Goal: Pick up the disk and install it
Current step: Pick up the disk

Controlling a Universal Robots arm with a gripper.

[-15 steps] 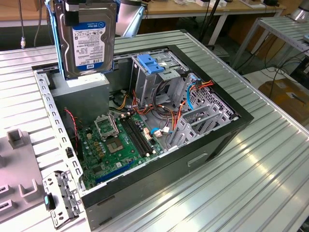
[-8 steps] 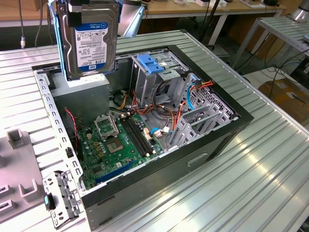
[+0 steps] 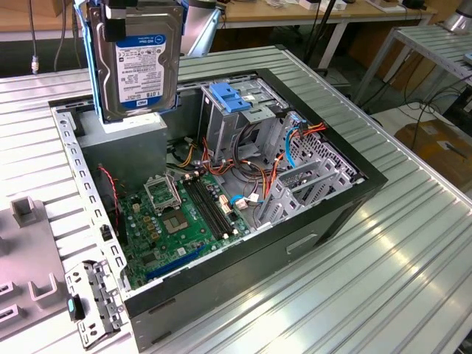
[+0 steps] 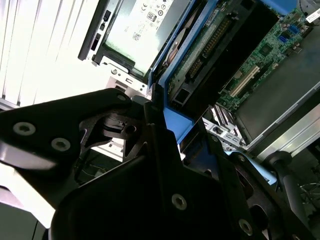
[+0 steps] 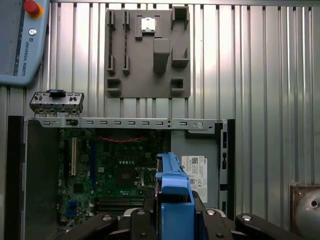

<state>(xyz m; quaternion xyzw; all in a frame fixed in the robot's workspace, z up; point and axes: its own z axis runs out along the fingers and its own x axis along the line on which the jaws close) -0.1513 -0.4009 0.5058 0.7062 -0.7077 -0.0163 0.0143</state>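
While in pincer [image 5: 174,216], blue-labelled disk [image 3: 138,63] aloft.

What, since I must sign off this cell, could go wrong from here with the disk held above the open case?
1. The gripper holds the disk by its blue carrier; a slip would likely drop it onto the motherboard.
2. Loose cables crowd the drive cage and could snag the disk on its way in.
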